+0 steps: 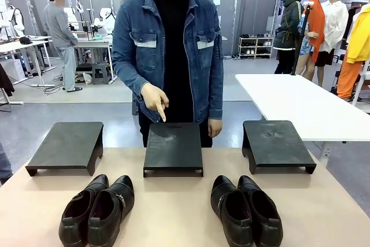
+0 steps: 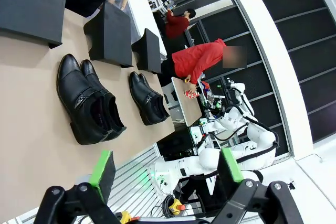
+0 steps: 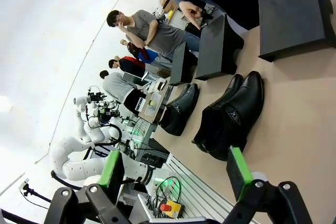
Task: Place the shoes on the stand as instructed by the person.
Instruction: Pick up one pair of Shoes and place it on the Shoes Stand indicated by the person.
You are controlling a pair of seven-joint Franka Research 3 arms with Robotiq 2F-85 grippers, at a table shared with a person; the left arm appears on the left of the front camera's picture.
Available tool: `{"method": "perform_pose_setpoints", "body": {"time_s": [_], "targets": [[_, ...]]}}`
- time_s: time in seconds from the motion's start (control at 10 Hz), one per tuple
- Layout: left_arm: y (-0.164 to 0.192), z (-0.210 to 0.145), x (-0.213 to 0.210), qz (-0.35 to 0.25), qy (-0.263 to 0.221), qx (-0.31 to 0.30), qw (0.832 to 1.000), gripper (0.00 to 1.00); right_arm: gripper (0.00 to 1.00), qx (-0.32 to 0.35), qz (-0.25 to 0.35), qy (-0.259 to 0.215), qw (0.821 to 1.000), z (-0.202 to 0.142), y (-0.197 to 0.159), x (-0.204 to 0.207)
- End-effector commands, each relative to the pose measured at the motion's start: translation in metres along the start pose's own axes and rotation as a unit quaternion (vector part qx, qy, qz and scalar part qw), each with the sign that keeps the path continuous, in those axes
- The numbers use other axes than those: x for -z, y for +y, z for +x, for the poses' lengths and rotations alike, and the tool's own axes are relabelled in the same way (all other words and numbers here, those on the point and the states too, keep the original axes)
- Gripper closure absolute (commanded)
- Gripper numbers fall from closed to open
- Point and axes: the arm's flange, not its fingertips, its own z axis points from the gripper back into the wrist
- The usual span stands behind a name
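status: nothing placed yet, 0 of 2 pairs done. all 3 stands bare: L stand (image 1: pixel 66 144), mid stand (image 1: pixel 173 146), R stand (image 1: pixel 276 143), in a row across far half of worktop (image 1: pixel 173 218). shoes sit on the worktop on robot side, toes twd the stands. L pair (image 1: pixel 97 209) is in front of the gap btwn L and mid stand, R pair (image 1: pixel 245 209) in front of the gap btwn mid and R stand. shoes in each pair lie side by side, touching

person (image 1: pixel 167 56) at far edge, hand (image 1: pixel 153 99) w/ index finger pointing down at mid stand, which reads as the instruction, so target = mid stand imo. which pair goes there: can't tell from the point alone

L pincer (image 2: pixel 165 156) spread wide, nothing btwn pads, up off the worktop, apart from L pair. R pincer (image 3: pixel 176 156) same: spread, empty, clear of the shoes

left to do: choose pair, grasp, lift, set on mid stand, then 2nd pair per next cue, so whole job ahead
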Motion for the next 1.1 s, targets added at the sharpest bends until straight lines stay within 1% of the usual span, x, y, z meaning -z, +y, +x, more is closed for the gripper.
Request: {"method": "perform_pose_setpoints", "body": {"time_s": [0.0,0.5,0.6,0.8,0.9,1.0], "targets": [[0.001,-0.001,-0.002,-0.007,0.002,0.001,1.000,0.00,0.00,-0.001,0.003,-0.001,1.000,-0.001,0.000,-0.001],[0.000,0.000,0.000,0.000,0.000,0.000,1.000,0.00,0.00,-0.001,0.003,-0.001,1.000,-0.001,0.000,-0.001],[-0.015,0.005,0.011,0.001,0.031,0.021,0.999,0.00,0.00,-0.001,0.003,-0.001,1.000,-0.001,0.000,-0.001],[-0.046,0.013,0.043,0.030,0.073,0.019,0.997,0.00,0.00,-0.001,0.003,-0.001,1.000,-0.001,0.000,-0.001],[-0.067,0.014,0.072,0.099,0.139,-0.005,0.985,0.00,0.00,-0.001,0.003,-0.001,1.000,-0.001,0.000,-0.001],[-0.093,0.013,0.096,0.120,0.177,0.014,0.977,0.00,0.00,-0.001,0.003,-0.001,1.000,-0.001,0.000,-0.001]]}}
